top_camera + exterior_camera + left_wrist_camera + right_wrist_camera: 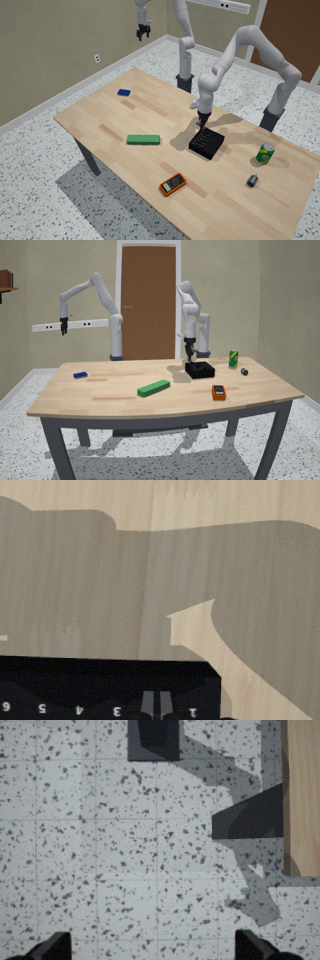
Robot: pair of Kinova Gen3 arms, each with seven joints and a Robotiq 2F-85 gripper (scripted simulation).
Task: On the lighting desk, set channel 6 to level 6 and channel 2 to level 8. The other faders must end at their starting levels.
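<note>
Looks like the left claw [202, 128] [189, 360] [156, 705] is pressed together at the channel 2 end of the lighting desk [216, 142] [204, 372] [100, 671] on the table [103, 111] [116, 406] [303, 795], probably to nudge that fader without bumping neighbours, while the right claw [143, 37] [64, 333] [153, 947] hangs spread, safely off to the side.

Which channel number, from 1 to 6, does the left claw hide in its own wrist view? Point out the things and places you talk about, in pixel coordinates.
The 2: the left claw [202, 128] [189, 360] [157, 705] covers its place between the readable 3 [117, 711] and 1 [193, 712]; 4, 5 and 6 also show.
</note>
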